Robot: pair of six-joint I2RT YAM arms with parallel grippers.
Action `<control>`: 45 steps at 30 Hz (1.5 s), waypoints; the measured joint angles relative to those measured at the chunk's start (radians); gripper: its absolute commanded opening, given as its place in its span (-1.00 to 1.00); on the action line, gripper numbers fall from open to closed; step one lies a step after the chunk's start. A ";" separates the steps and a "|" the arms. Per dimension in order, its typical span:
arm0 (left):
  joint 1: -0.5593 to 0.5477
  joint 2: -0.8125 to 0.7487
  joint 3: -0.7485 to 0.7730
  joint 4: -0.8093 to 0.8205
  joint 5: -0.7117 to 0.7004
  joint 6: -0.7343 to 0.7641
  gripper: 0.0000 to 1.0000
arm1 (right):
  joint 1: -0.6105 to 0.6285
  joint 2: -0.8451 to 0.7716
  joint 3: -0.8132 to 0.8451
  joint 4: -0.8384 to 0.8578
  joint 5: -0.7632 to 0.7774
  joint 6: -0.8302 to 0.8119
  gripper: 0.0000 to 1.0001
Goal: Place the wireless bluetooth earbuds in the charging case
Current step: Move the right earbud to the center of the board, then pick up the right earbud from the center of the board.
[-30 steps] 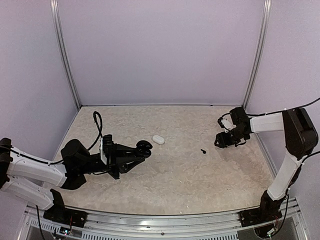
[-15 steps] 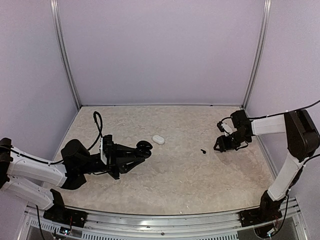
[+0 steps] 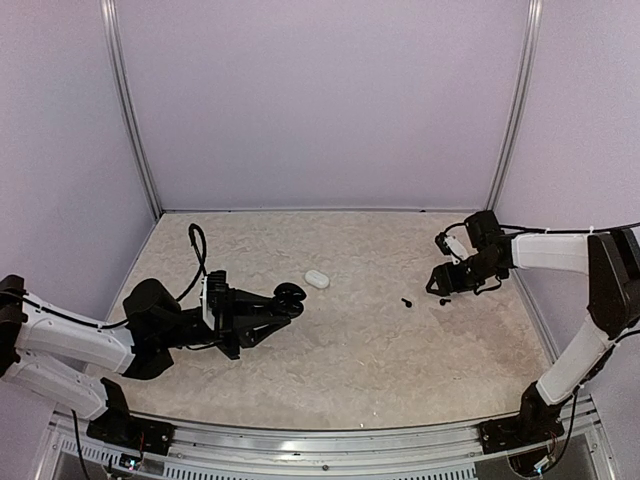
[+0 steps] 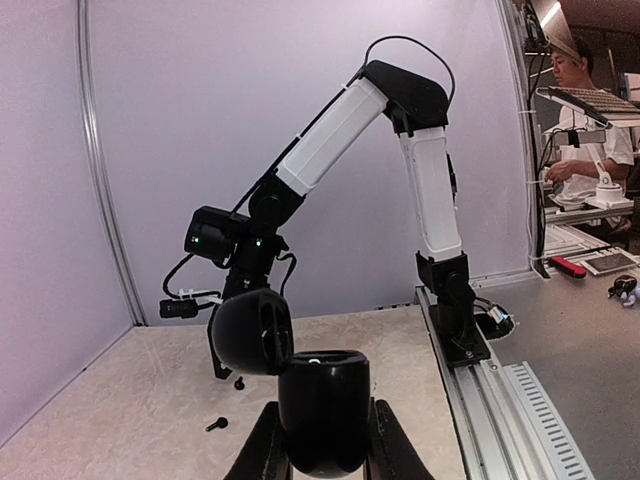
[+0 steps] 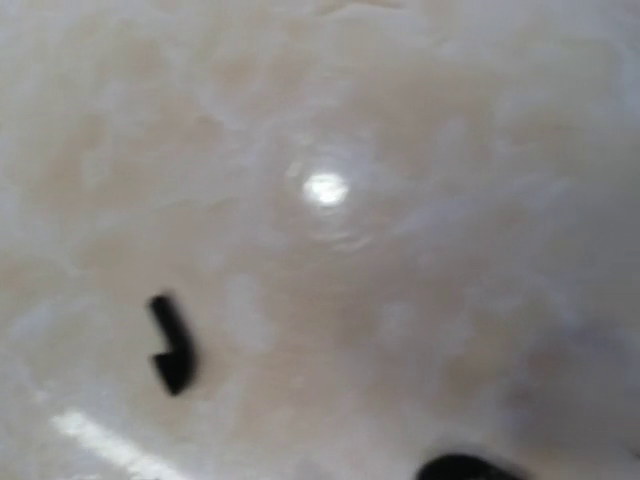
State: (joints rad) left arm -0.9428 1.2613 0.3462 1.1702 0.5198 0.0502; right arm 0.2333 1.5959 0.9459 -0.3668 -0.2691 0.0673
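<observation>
Left gripper (image 3: 287,297), low-left of centre in the top view, is clamped on a glossy black rounded thing (image 4: 322,405). Left wrist cam shows it pinched btw. both fingers (image 4: 262,455) at the bottom edge, w/ a round black flap (image 4: 252,330) hinged up and leaning left off its top. Just up-right of that gripper in the top view, not touching it, the white oval case (image 3: 317,279) lies flat on the table (image 3: 350,360) and looks closed. Right gripper (image 3: 441,284) sits mid-right of the top view, pointed down, low over the table. Can't tell if its jaws are wide or narrow: its own wrist cam shows no fingers, only blurred tabletop. Both earbuds read as tiny dark bits from here. First earbud (image 3: 407,301) lies alone right of centre, btw. case and right gripper, nearer the gripper. Second earbud (image 3: 443,299) is just under the right gripper, contact unclear. Right wrist cam has an L-shaped earbud (image 5: 172,355) at lower left, which of the two unclear, plus a dark blob cut off by the bottom edge, too little seen to name. Black cable loop (image 3: 195,250) rises from the left arm's wrist in the top view. Person in white (image 4: 585,110) sits at the upper right of the left wrist view, beyond the table.
</observation>
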 measured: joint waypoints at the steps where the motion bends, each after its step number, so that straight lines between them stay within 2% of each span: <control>1: 0.000 0.000 0.000 0.000 0.000 0.000 -0.79 | -0.003 0.006 0.005 -0.002 0.010 -0.002 0.40; 7: 0.000 0.000 0.000 0.000 0.000 0.000 -0.79 | -0.014 0.098 0.024 0.003 0.028 -0.010 0.43; 12: 0.000 0.000 0.000 0.001 0.000 0.000 -0.79 | -0.014 0.142 0.024 -0.003 0.042 -0.013 0.37; 17: 0.000 0.000 0.000 0.003 0.000 0.001 -0.79 | -0.014 0.132 0.017 -0.012 0.027 -0.005 0.35; 25: 0.001 0.029 0.000 0.027 0.006 0.000 -0.79 | 0.019 0.025 -0.066 -0.034 -0.071 0.044 0.30; 29: 0.002 0.035 0.000 0.028 0.011 0.000 -0.79 | 0.045 0.021 -0.075 -0.045 -0.082 0.057 0.18; 37: 0.002 0.032 0.000 0.028 0.015 0.000 -0.79 | 0.048 -0.025 -0.008 -0.095 0.034 0.052 0.07; 45: 0.002 0.028 0.000 0.027 0.014 -0.001 -0.78 | 0.048 0.048 0.151 -0.167 0.193 -0.004 0.05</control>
State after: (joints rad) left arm -0.9409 1.2896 0.3462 1.1969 0.5343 0.0494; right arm 0.2813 1.6436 1.0966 -0.5343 -0.0765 0.0635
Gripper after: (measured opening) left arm 0.215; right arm 0.525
